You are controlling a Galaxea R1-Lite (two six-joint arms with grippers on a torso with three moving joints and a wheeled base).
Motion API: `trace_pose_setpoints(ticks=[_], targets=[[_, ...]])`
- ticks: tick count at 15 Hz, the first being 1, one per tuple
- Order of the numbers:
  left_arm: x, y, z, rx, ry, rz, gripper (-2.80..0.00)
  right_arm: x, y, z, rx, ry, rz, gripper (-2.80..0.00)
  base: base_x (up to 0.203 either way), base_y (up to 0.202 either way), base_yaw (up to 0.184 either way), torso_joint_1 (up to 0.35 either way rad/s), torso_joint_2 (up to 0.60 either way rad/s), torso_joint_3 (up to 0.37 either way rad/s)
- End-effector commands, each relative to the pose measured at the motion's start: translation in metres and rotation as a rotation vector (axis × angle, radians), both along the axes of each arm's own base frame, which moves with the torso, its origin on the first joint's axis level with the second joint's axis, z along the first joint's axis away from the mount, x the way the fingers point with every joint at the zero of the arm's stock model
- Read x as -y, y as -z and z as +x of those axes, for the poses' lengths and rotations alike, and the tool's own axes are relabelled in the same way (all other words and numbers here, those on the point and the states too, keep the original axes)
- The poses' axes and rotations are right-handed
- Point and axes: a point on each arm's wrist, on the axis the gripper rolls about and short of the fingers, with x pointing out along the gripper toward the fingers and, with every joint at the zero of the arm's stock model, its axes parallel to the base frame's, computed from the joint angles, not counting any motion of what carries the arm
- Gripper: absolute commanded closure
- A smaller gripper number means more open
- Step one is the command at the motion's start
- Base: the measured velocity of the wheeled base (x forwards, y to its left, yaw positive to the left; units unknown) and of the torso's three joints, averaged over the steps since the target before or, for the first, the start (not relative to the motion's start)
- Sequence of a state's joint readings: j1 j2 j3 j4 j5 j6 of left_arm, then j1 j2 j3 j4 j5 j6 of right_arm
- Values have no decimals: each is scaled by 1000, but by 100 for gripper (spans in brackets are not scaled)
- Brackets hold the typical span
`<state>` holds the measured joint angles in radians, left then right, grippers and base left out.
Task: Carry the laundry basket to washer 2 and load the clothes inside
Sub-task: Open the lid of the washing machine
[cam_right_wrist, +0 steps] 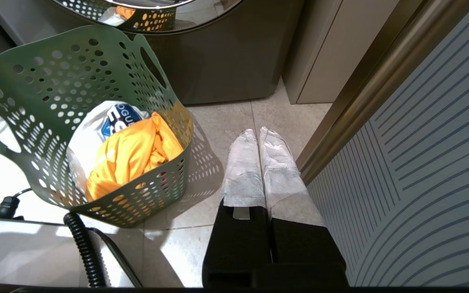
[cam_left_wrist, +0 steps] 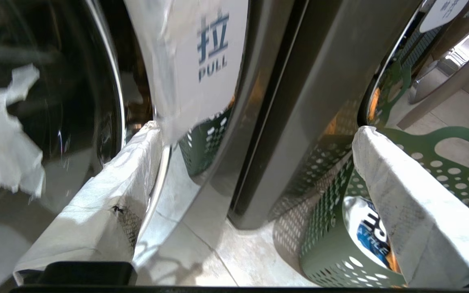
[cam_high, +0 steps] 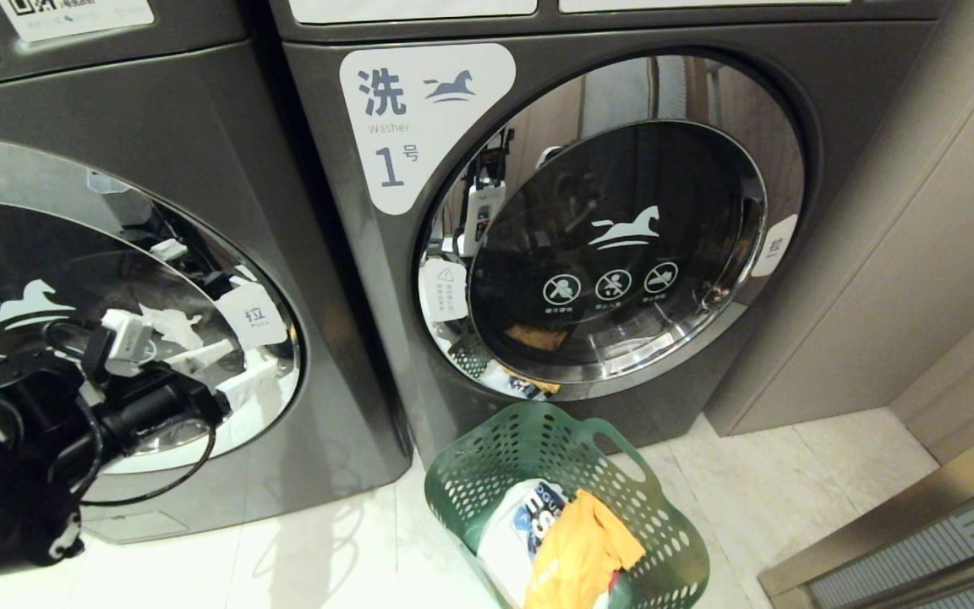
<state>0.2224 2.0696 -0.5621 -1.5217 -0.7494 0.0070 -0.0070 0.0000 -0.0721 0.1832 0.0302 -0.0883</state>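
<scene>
Left gripper (cam_high: 199,355), lower left of frame: jaws wide apart, empty, at PULL tab (cam_high: 252,315) on left-hand washer's door (cam_high: 47,254) | laundry basket (cam_high: 487,474): floor, bottom centre, below washer 1 (cam_high: 622,245) | right gripper (cam_right_wrist: 259,138): closed, empty.

Basket (cam_high: 487,474): dark green plastic, round holes all over, flared rim, slot handles; stood upright on pale tiled floor, just before the washer marked 1, at its lower front.
Basket contents: held an orange garment (cam_high: 576,554) on top and a white one with blue print (cam_high: 529,524) beside it; pile sat below the rim.
Washer 2 (cam_high: 157,279): dark grey front-loader to the left of the one marked 1; numeral out of sight; chrome-rimmed round door (cam_high: 73,296) with horse logo; white "PULL" tag (cam_left_wrist: 214,53) at door's edge; door looked closed.
</scene>
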Motion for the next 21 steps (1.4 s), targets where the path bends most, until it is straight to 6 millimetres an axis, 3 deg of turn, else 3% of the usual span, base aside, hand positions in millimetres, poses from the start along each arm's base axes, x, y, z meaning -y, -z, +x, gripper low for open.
trace_pose_setpoints(ticks=[1, 13, 21], targets=[[1, -5, 5, 34, 8, 9, -280, 0, 0, 0, -2, -1, -1, 0, 0, 0, 0, 0, 0, 0], [2, -2, 40, 94, 27, 20, -280, 0, 0, 0, -3, -1, -1, 0, 0, 0, 0, 0, 0, 0], [15, 1, 50, 104, 70, 19, -280, 0, 0, 0, -2, -1, -1, 0, 0, 0, 0, 0, 0, 0]])
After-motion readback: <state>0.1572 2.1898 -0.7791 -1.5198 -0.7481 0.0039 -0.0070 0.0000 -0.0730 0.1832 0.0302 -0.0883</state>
